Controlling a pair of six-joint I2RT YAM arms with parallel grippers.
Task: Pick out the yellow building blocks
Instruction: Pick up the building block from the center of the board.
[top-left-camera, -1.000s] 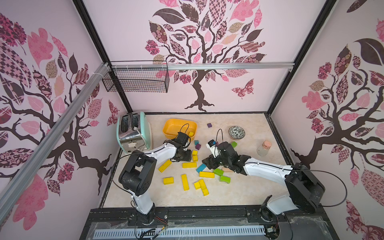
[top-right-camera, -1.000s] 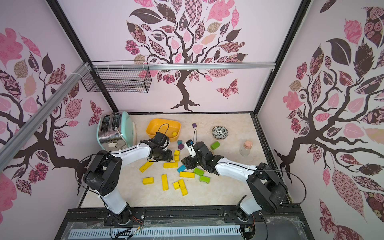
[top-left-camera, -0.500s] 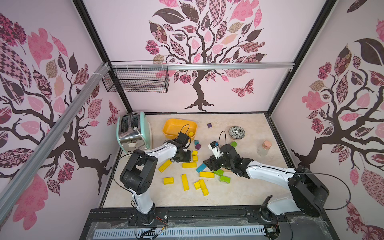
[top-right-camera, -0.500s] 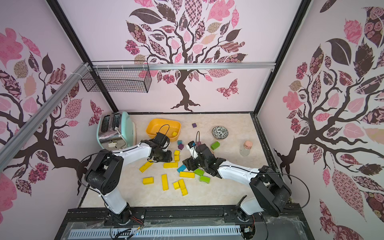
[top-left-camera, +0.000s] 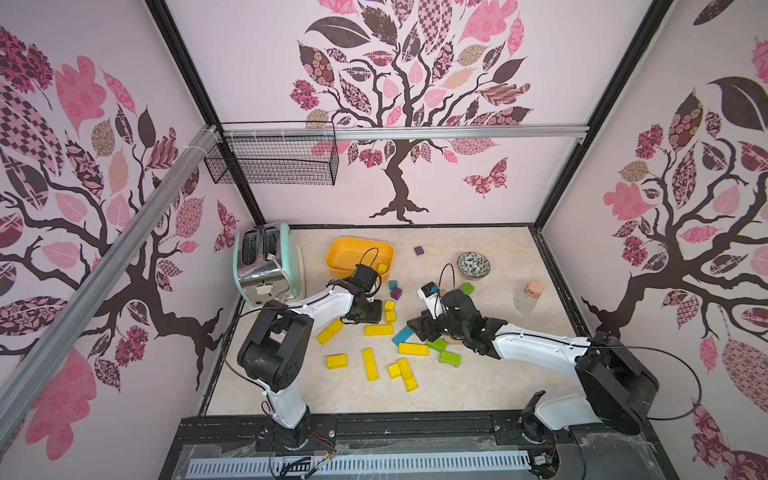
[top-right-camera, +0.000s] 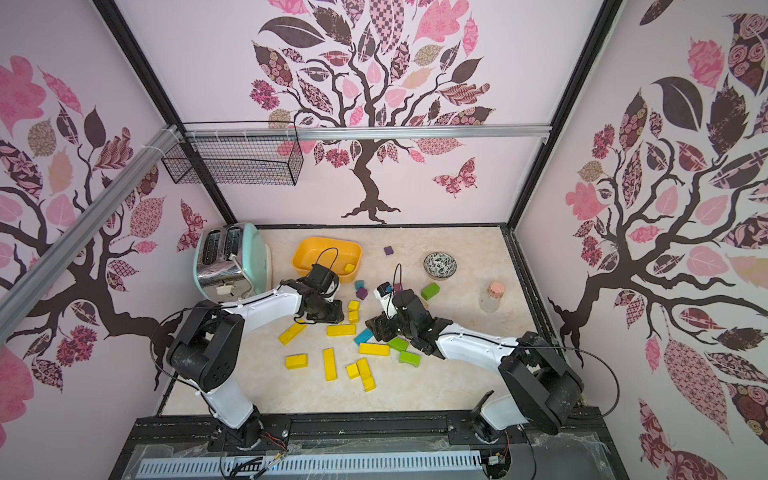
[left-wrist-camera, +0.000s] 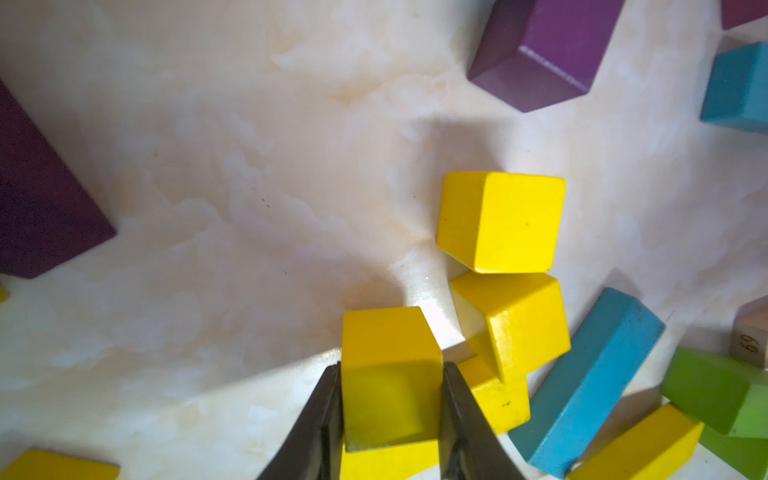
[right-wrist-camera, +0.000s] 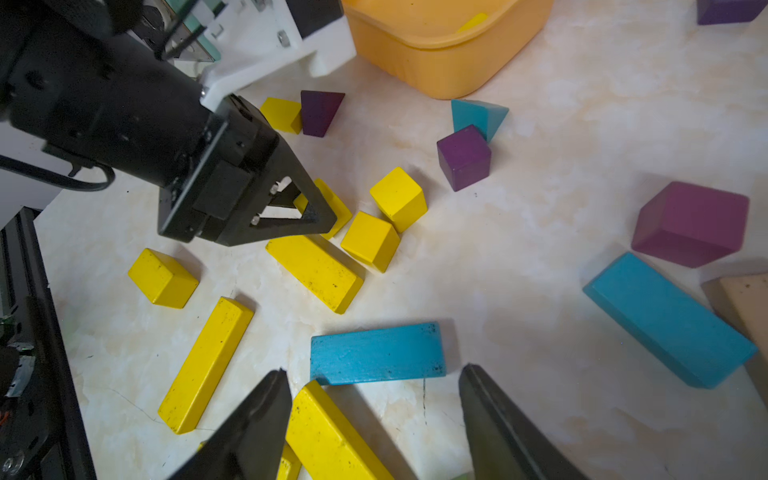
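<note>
Robot lab booth, mock-home dressing: tree-decal walls (top-left-camera: 399, 187), black frame posts (top-left-camera: 198, 95), toaster (top-left-camera: 266, 266) centre-left, two arms (top-left-camera: 328, 299) on base rail (top-left-camera: 415, 426) at bottom.

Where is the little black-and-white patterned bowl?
In both top views the bowl sits toward the back right of the table, between the lone purple cube and the corked bottle, with a green block just in front.

Hiding the yellow cube (left-wrist-camera: 390, 332) beneath the left tool (top-left-camera: 374, 315) in both top views, cropping the fingers gripping it at the left wrist view's edge, and cutting off the right tool's fingers (right-wrist-camera: 257, 428), a yellow bar (right-wrist-camera: 332, 436) and a tan block (right-wrist-camera: 746, 307) at the edges of the right wrist view.
</note>
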